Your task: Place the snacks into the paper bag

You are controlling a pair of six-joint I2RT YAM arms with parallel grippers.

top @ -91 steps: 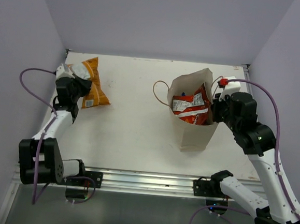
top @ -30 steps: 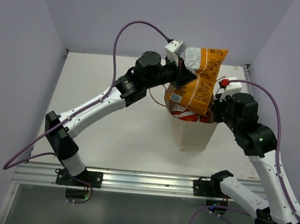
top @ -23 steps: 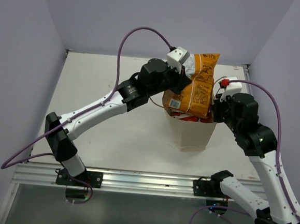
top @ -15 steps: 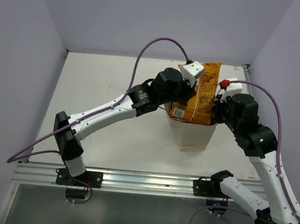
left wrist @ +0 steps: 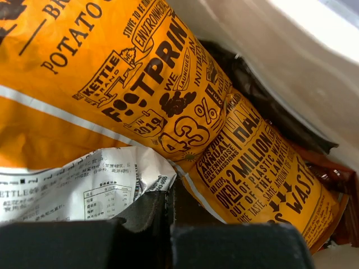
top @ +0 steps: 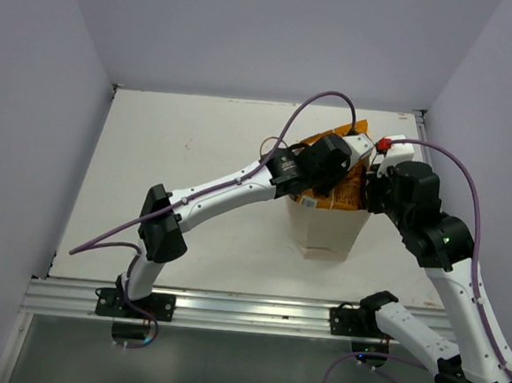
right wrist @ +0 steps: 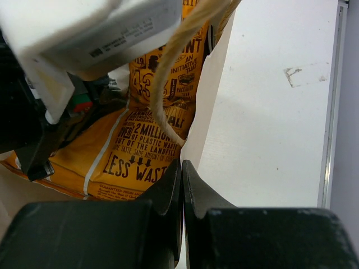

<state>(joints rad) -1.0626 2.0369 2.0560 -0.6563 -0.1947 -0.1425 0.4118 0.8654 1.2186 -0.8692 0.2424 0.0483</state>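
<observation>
The left gripper (left wrist: 168, 193) clenches a crinkly orange foil packet (left wrist: 140, 84) that, tilted, may snag the beige kraft paper bag (top: 324, 232) at its rim (right gripper (right wrist: 181, 168) pinching it).

So the white tabletop (top: 187, 159) is sitting boxed in by pale lavender walls (top: 277, 33) on three sides. A silver aluminium rail (top: 247, 308) is running along its near edge, and a small dark scuff (right wrist: 296, 74) is showing on the surface near a metal edge strip (right wrist: 331, 112).
</observation>
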